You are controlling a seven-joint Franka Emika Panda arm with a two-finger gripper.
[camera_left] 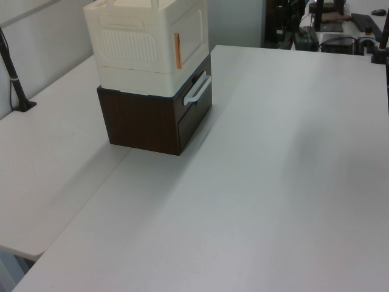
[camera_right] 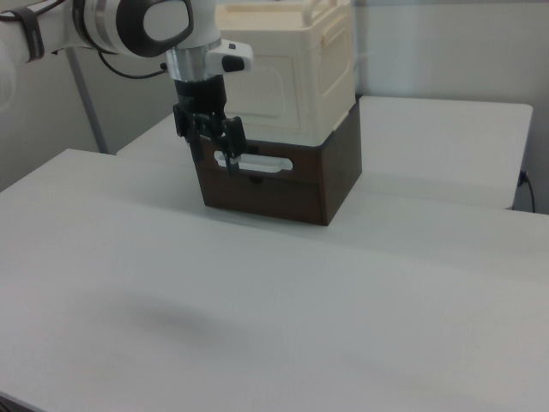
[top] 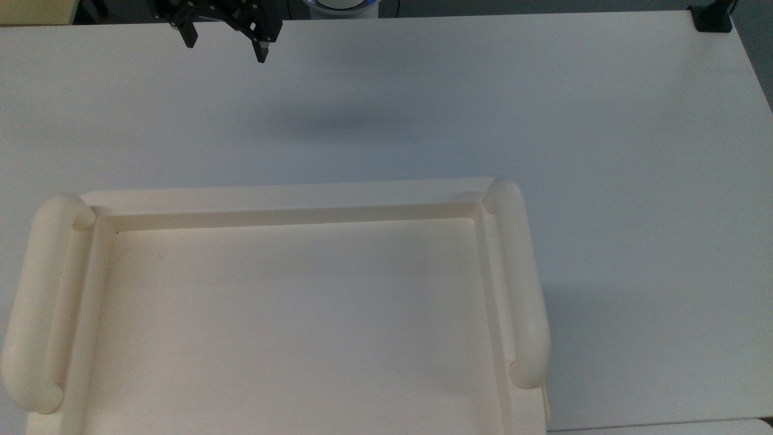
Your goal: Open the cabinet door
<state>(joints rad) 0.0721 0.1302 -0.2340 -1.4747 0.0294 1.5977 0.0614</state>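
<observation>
White table (camera_right: 283,300) fills the near part of the right view, bare and wide, with only a soft shadow on it. Farther back the gripper (camera_right: 212,146) hangs above this table, pointing down, its two fingers apart and holding nothing; in the top view it sits at the upper edge, well apart from the cabinet. Behind it stands a dark brown drawer unit (camera_right: 274,184) with a white handle (camera_right: 255,163), and on this unit rests the cream cabinet (camera_right: 292,77). The door (camera_left: 196,30) is the front panel of the cabinet, above the drawer handle; in the left view it looks shut, flush with the body, with an orange strip (camera_left: 178,50) near one edge. I judge that the reach is not yet made. Several things could go wrong from here. The fingers could catch the drawer handle instead, because it lies just under the door and sticks out more. The door looks flat and offers little to grip, so the fingers may slip off its edge. The cabinet seems only to rest on the brown unit, so a hard pull could slide or tip it.
</observation>
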